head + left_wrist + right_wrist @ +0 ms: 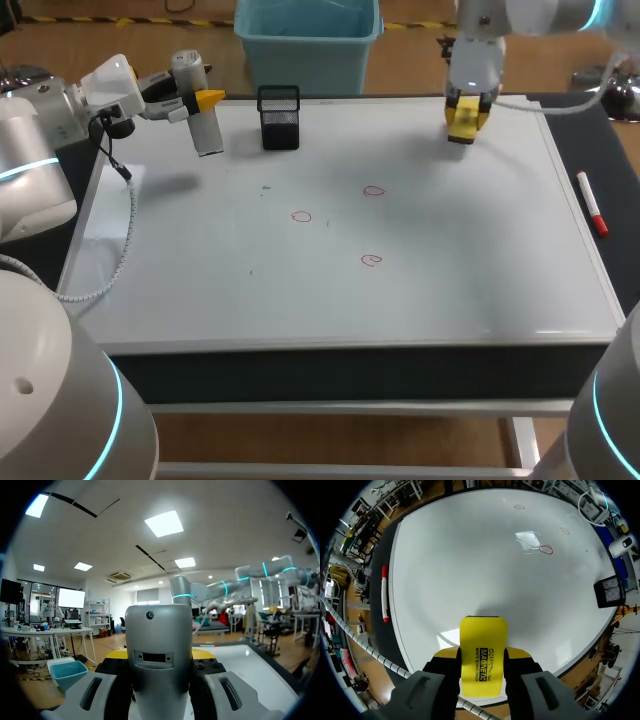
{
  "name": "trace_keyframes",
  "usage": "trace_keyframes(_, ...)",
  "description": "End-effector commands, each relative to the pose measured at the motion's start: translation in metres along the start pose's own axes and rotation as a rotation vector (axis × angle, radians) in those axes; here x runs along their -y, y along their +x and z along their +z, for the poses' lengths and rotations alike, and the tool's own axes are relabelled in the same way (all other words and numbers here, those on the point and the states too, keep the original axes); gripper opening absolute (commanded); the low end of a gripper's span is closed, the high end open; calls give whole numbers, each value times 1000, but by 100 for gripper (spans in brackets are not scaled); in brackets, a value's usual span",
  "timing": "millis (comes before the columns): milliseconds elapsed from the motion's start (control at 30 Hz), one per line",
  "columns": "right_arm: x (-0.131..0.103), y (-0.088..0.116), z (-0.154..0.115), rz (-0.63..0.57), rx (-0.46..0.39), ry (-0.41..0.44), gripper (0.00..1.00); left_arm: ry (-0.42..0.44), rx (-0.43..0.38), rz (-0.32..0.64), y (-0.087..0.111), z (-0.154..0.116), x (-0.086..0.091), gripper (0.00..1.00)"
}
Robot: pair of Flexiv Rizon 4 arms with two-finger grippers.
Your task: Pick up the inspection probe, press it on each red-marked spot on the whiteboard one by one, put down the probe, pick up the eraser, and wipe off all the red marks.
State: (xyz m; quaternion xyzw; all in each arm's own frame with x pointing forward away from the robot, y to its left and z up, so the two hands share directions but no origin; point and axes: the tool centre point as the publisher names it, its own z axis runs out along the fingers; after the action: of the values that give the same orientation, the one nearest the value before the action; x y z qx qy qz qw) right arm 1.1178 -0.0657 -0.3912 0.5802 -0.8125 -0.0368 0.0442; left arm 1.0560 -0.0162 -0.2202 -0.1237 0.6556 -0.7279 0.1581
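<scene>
The silver inspection probe (207, 135) hangs above the back left part of the whiteboard (450, 290), with my left gripper (205, 103) shut on it. In the left wrist view the probe (158, 645) stands upright between the fingers. Over the board's back right edge, my right gripper (466, 108) is shut on the yellow eraser (463, 124). In the right wrist view the eraser (483, 655) sits between the yellow fingertips (519, 654). Three red marks lie mid-board (373, 191) (301, 216) (371, 260), and all three also show in the right wrist view (546, 549) (565, 530) (519, 507).
A black mesh holder (279, 117) stands on the board's back edge, just right of the probe. A red marker (592, 203) lies on the dark mat right of the board, and the same marker (384, 594) shows in the right wrist view.
</scene>
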Motion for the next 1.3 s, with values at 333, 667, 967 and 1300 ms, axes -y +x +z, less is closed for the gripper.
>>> trace_keyframes(333, -50, 45, 0, 47, 23, 103, 0, 1, 2, 1, 0, 1, 0, 0)
trace_keyframes(667, -64, 62, 0, 74, 61, 108, 0, 1, 2, 1, 0, 1, 0, 0)
trace_keyframes(967, -65, 63, 0, 65, 68, 100, 0, 1, 2, 1, 0, 1, 0, 0)
trace_keyframes(1300, -65, 63, 0, 65, 68, 100, 0, 1, 2, 1, 0, 1, 0, 0)
